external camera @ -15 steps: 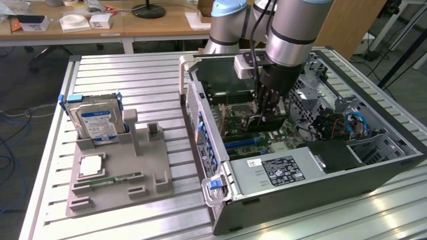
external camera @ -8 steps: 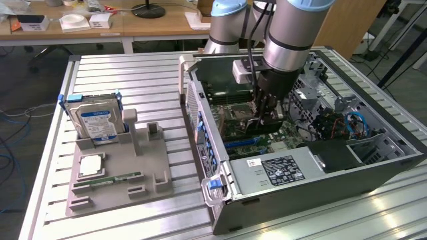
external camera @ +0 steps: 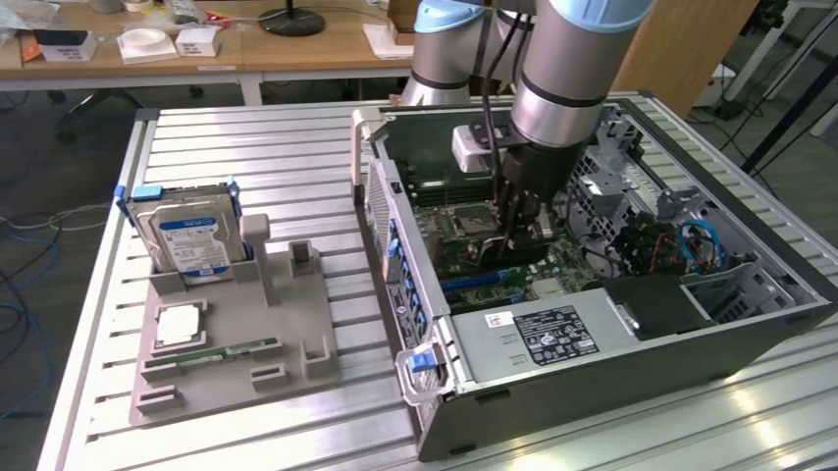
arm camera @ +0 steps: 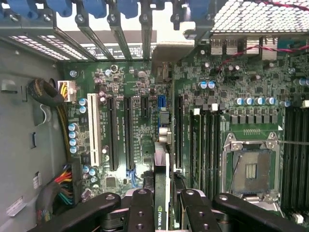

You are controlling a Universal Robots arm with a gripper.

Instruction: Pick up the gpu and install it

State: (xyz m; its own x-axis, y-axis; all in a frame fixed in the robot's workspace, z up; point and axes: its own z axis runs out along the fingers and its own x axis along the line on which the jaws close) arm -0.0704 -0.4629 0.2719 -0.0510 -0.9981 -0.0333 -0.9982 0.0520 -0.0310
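1. The fingers (arm camera: pixel 141 212) were clenched on the gpu (arm camera: pixel 162 193), held edge-on at the wrist view's lower centre.
2. It hung over the motherboard (arm camera: pixel 135 92) inside the computer case (external camera: pixel 629 378).
3. The arm (external camera: pixel 563 78) reached down at the exterior view's upper centre.

The arm descends steeply from the top of the exterior view, its grey and blue segments stacked nearly upright, with the wrist pointing straight down. The claw (external camera: pixel 513 235) hangs vertically below the wrist, its black fingers (arm camera: pixel 141 212) aimed downward. In the wrist view the fingers stand narrowly parted, pressed against the two faces of the gpu (arm camera: pixel 161 203), which sits edge-on between them.
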